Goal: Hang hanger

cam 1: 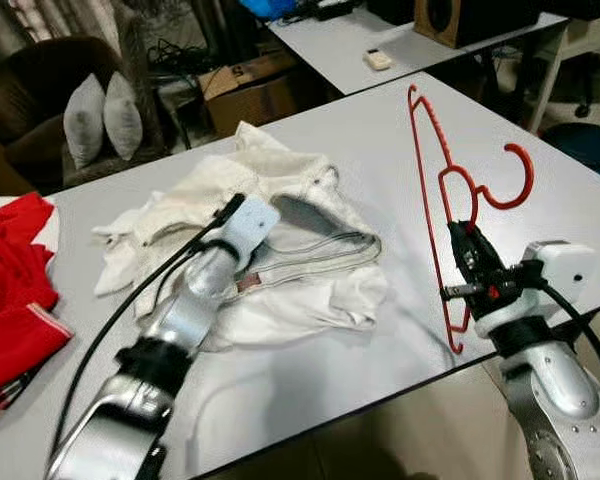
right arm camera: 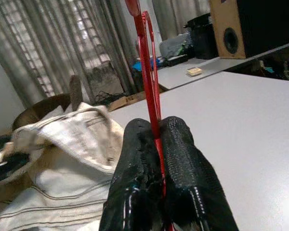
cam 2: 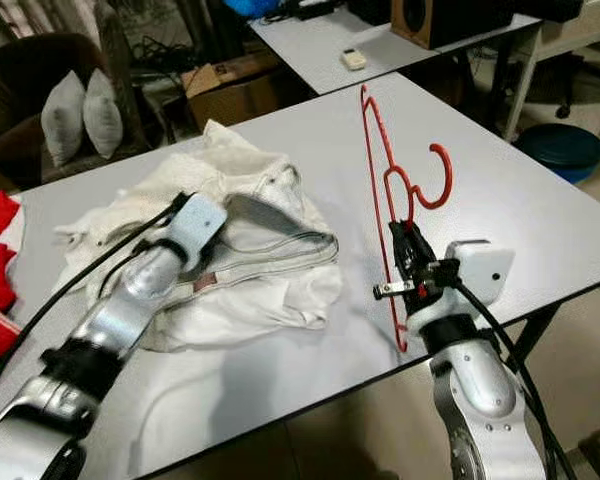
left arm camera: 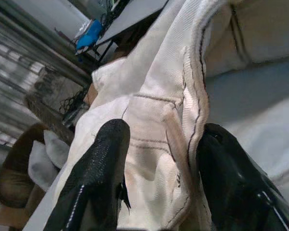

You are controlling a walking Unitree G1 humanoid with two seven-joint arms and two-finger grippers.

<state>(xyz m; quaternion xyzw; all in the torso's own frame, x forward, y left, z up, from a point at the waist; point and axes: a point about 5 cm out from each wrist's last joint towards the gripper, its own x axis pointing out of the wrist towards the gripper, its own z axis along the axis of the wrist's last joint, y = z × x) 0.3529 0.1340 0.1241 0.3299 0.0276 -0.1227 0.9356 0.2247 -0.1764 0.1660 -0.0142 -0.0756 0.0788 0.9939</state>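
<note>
The right gripper (cam 1: 467,250), at the lower right of the frame, is clenched on the shoulder arm of the red hanger (cam 1: 435,190), which stands tilted above the table (cam 1: 540,210), hook to the right. In the right wrist view the two fingers (right arm camera: 183,178) pinch the thin red shoulder arm between them. The left gripper (left arm camera: 156,163), in the middle of the frame, has its fingers spread around the waistband edge of the white garment (cam 1: 280,250), which lies crumpled left of the hanger; whether it grips the cloth firmly I cannot tell.

The step in hand looks like getting the hanger into the garment's waist. To do it well, the left gripper should hold the waistband open and lifted off the table, so that one hanger arm can slide in without snagging on folds. The pinch on the shoulder arm is narrow, so the hanger may swing; slow, level motion should help. A red cloth (cam 1: 15,290) lies at the left edge, well apart.
</note>
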